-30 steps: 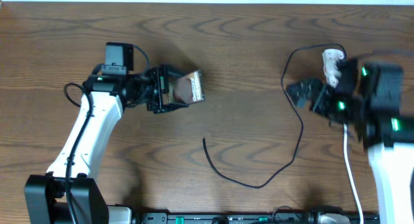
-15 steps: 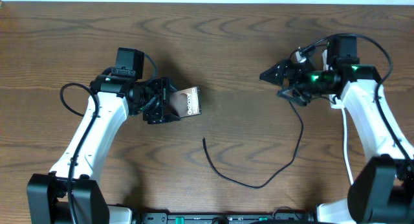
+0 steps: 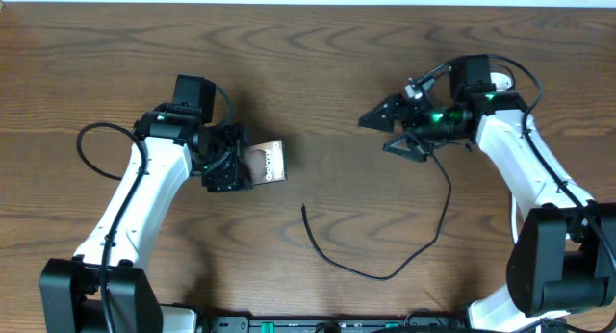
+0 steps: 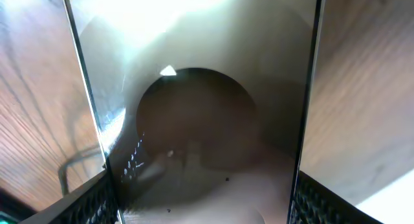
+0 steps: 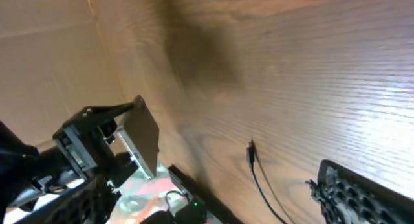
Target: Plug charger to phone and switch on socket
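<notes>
My left gripper [image 3: 234,163] is shut on the phone [image 3: 267,162] and holds it tilted at the table's left middle. The phone's dark glossy face [image 4: 200,120] fills the left wrist view between my fingers [image 4: 87,198]. The charger [image 3: 385,273] is a long black cable lying loose, its connector tip [image 3: 304,210] below the phone. The tip also shows in the right wrist view [image 5: 251,153]. My right gripper [image 3: 383,131] is open and empty, pointing left toward the phone [image 5: 143,136]. The socket [image 3: 498,82] is mostly hidden behind my right arm.
The charger's far end [image 3: 445,179] loops up past my right wrist. Dark equipment with green lights [image 3: 289,325] runs along the table's front edge. The wooden table [image 3: 318,64] stretches between the two arms.
My right arm has swung left from the socket toward the table's middle, gripper open. My left gripper has shifted the phone slightly left and down, tilting it.
</notes>
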Controlling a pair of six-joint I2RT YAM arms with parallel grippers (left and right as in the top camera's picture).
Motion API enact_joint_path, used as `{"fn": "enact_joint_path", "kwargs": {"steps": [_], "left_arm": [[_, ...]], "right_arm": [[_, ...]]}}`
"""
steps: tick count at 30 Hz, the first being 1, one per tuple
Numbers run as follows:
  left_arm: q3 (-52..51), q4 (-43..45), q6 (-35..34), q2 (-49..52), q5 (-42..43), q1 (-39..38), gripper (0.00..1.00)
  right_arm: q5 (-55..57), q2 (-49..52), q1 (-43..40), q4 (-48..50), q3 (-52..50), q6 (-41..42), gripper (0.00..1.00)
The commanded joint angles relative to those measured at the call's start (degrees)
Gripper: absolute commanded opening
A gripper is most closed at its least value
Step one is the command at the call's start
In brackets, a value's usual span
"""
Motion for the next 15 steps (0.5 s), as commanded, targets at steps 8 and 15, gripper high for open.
{"fn": "enact_joint_path", "kwargs": {"steps": [8,15], "left_arm": [[0.68,-3.74,0.76,-1.16,-7.34,-0.13,0.07],[0.68,-3.80,0.76,-1.16,-7.17,-0.24,0.07]], "right_arm": [[0.63,0.28,10.69,5.16,1.09,-7.63,0.99],[2.47,0.28,17.46,9.70,1.09,-8.39,0.99]]}}
